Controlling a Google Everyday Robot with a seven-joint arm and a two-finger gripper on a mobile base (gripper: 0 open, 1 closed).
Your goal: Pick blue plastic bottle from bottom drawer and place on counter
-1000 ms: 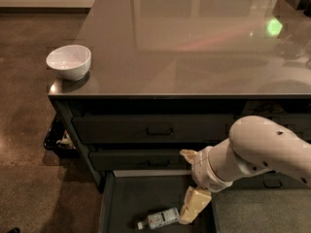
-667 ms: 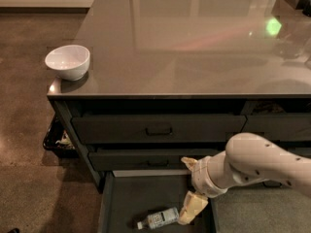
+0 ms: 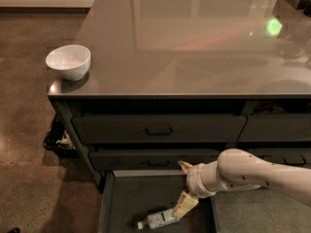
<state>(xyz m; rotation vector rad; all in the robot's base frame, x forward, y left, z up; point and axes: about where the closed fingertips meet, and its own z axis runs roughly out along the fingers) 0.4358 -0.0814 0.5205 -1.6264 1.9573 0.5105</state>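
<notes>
One small clear bluish plastic bottle [image 3: 158, 220] with a white cap lies on its side in the pulled-out dark grey bottom drawer [image 3: 131, 198]. The white arm's claw [image 3: 179, 189] hangs over it, spread apart, its lower finger at the bottle's base. A round white bowl [image 3: 68, 61] sits on the glossy dark tabletop [image 3: 194, 47].
</notes>
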